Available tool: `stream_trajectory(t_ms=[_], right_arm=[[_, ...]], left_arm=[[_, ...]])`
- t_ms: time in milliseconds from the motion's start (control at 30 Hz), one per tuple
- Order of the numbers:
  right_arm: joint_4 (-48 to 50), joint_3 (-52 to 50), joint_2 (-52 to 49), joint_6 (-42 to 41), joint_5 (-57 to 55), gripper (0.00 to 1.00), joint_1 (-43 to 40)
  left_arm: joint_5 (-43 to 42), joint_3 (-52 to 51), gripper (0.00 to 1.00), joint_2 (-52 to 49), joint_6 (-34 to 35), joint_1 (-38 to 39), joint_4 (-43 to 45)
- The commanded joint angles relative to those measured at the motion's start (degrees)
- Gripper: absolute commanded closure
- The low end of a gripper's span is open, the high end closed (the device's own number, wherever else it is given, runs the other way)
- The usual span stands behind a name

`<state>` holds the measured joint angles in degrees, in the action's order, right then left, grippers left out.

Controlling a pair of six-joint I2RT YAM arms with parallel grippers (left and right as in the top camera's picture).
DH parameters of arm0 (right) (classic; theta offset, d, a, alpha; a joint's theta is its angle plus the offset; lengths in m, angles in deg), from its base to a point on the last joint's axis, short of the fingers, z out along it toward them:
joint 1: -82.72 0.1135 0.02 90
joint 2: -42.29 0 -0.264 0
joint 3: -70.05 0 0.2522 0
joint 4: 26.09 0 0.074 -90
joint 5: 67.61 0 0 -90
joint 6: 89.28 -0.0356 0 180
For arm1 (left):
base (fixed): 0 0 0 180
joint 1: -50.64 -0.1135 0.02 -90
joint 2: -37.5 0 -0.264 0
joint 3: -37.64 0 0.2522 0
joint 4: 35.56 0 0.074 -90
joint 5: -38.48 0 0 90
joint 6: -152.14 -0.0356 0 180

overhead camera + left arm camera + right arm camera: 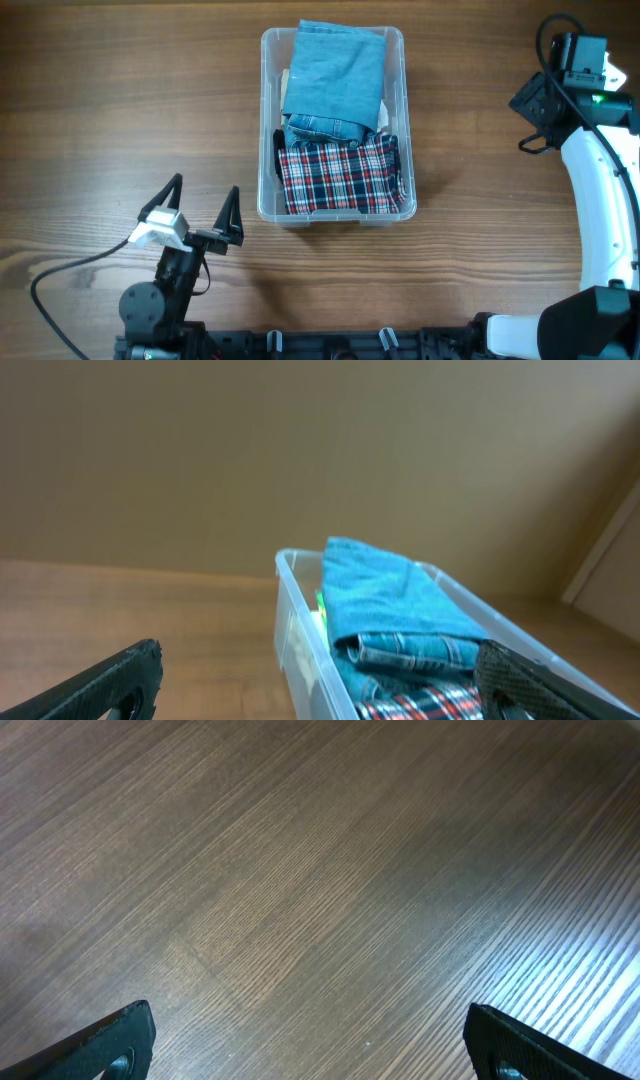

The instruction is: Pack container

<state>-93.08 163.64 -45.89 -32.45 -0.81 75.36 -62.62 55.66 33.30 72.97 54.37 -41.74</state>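
Task thing: one clear container (267, 130), mid-table towards the far side, between the arms.
Contents: two folded cloths, blue denim (335, 70) at the far end and plaid (340, 175) at the near end, touching.
Grippers: two. The left gripper (205, 188) is near-left of the container, jaws wide apart, empty. The right gripper (308, 1020) is jaws wide apart, empty, over bare table (120, 100).
Around: one black cable (60, 272) beside the left arm.

Place: robotics lab bench. Evidence: wood-grain table (100, 110); two robot arms mounted at its near edge, black left arm (165, 285), white right arm (605, 210); trailing black cable (85, 258); bare beige wall (300, 440) behind; clear container (266, 130) of folded clothes (335, 70) on the table.
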Motion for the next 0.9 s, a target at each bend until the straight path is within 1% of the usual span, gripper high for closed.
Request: stream_trajectory(t_ms=[0,233,467,667,767,867], right_arm=[[0.11,-0.59,-0.48,-0.22,-0.74,0.00,-0.28],[0.11,-0.59,-0.48,-0.22,-0.74,0.00,-0.28],[0.11,-0.59,-0.48,-0.22,-0.74,0.00,-0.28],[0.13,-0.59,-0.48,-0.24,-0.74,0.00,-0.28],[0.11,-0.59,-0.48,-0.22,-0.74,0.00,-0.28],[0.11,-0.59,-0.48,-0.22,-0.74,0.00,-0.28]], left_arm=[[-0.90,-1.42,0.00,4.02,-0.09,-1.29,0.42],[-0.55,-3.61,0.00,4.09,-1.20,-1.66,1.27],[0.22,-3.93,0.00,4.09,-1.62,-1.77,-0.15],[0.22,-3.93,0.00,4.09,-1.57,-1.77,-8.37],[0.24,-3.93,0.00,4.09,-1.57,-1.77,-10.71],[0.48,-3.93,0.00,4.09,-1.60,-1.77,-10.93]])
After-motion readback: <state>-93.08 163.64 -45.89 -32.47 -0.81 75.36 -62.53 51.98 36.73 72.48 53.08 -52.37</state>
